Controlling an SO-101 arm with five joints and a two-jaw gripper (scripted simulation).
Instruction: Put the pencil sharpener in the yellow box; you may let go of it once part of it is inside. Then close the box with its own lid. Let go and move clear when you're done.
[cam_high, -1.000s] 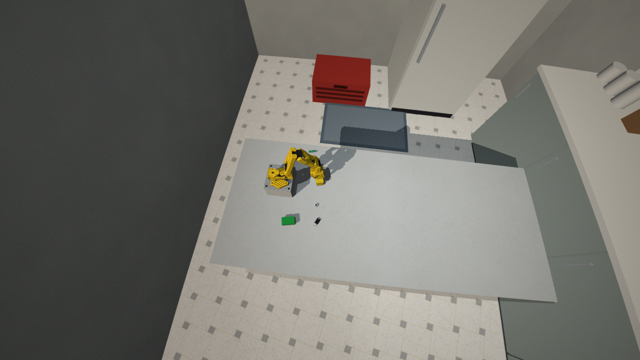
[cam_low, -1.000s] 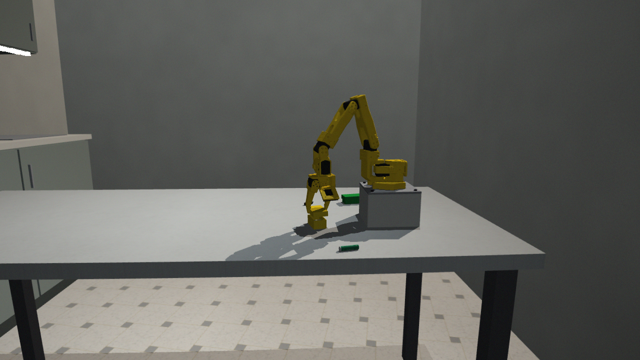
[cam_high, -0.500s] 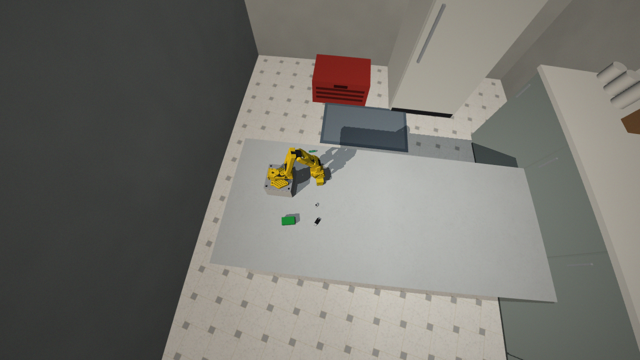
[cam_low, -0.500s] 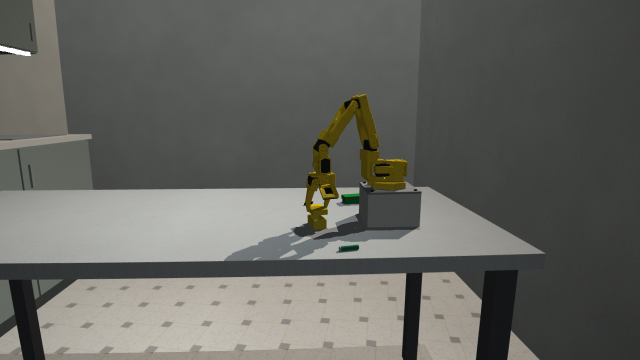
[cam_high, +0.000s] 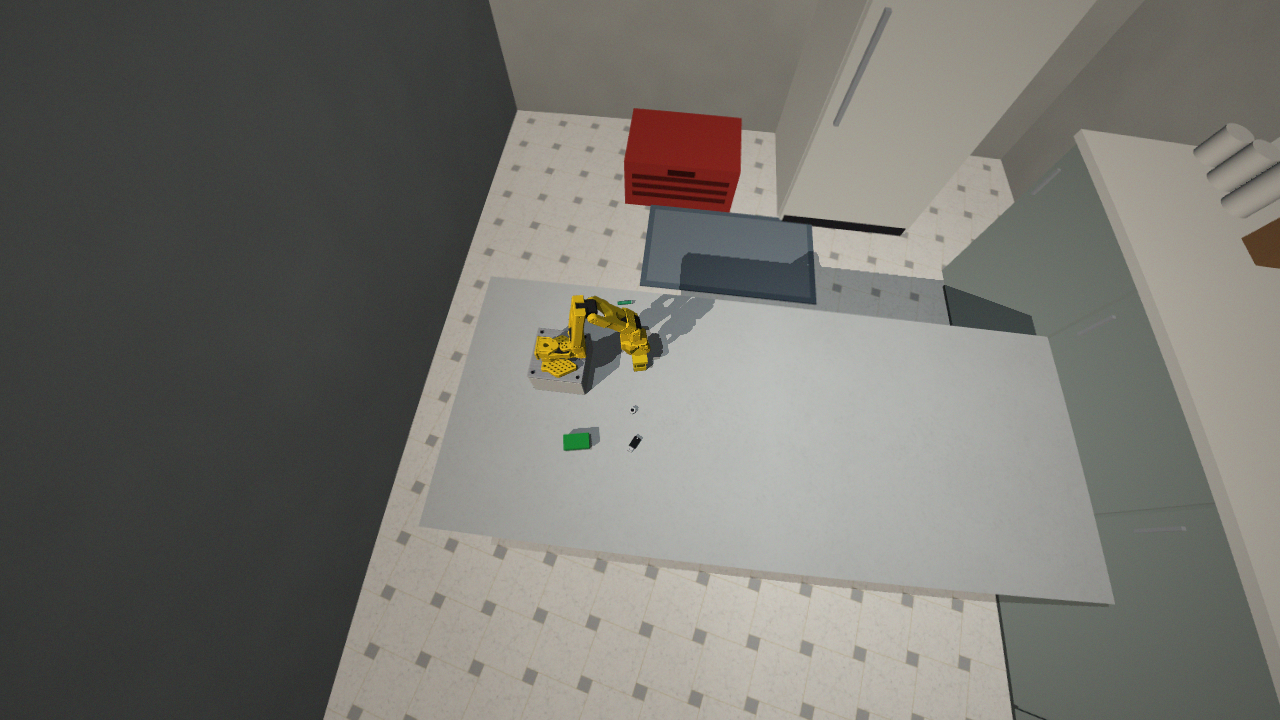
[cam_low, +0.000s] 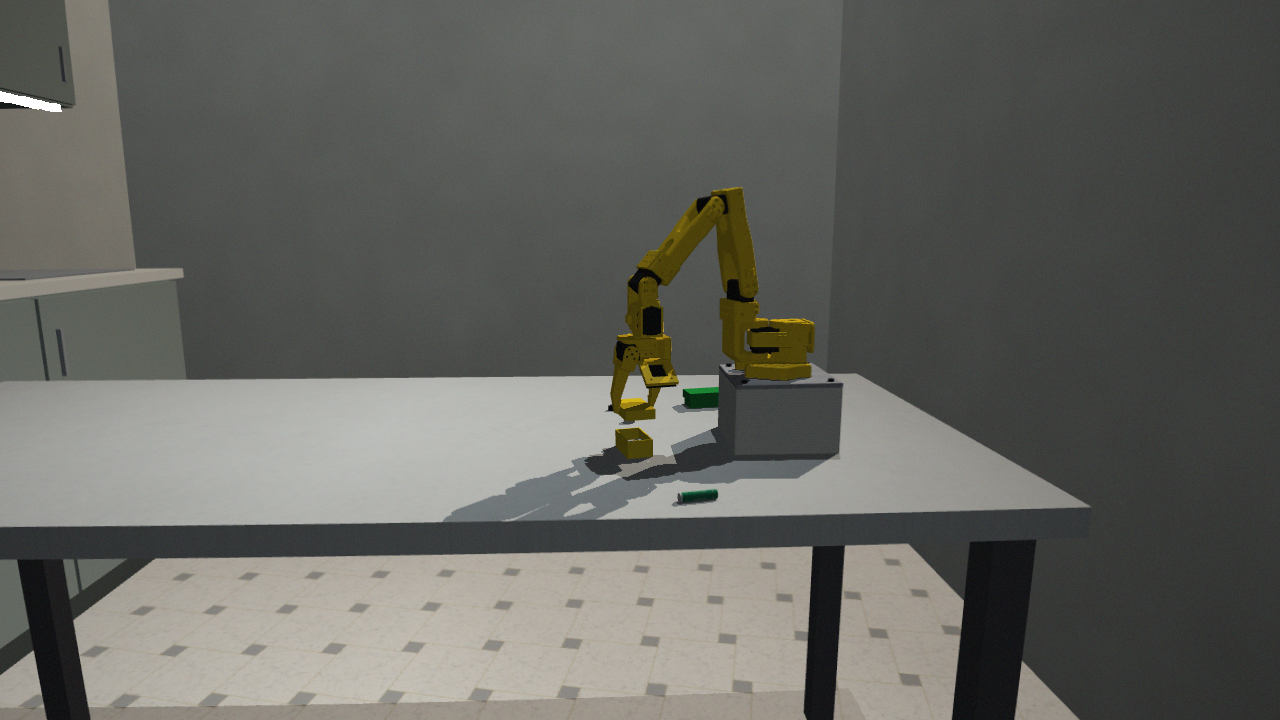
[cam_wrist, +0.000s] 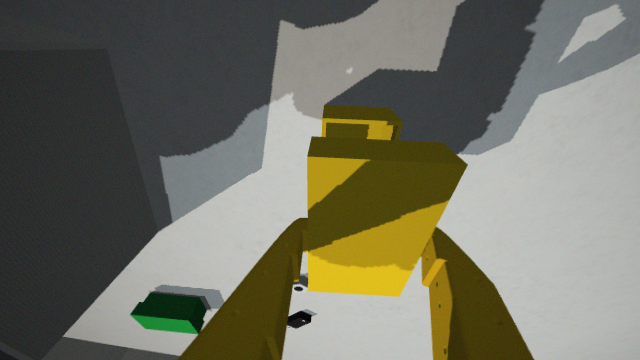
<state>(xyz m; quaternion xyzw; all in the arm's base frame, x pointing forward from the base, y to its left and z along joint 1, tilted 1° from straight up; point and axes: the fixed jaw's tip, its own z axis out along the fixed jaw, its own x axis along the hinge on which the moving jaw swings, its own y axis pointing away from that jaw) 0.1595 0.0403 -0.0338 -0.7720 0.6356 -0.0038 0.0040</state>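
We think the pencil sharpener is one of two little things lying on the table (cam_high: 805, 465), a tiny pale thing (cam_high: 633, 409) or a tiny black thing (cam_high: 635, 441), but they are too small to tell which. So it is not in the yellow box (cam_low: 633, 443) yet. The box sits open near the arm. The claw (cam_low: 633, 407) is squeezed on the yellow lid (cam_wrist: 370, 220), up in the air just above the box. Putting the sharpener in and closing the box are left. We see no words anywhere.
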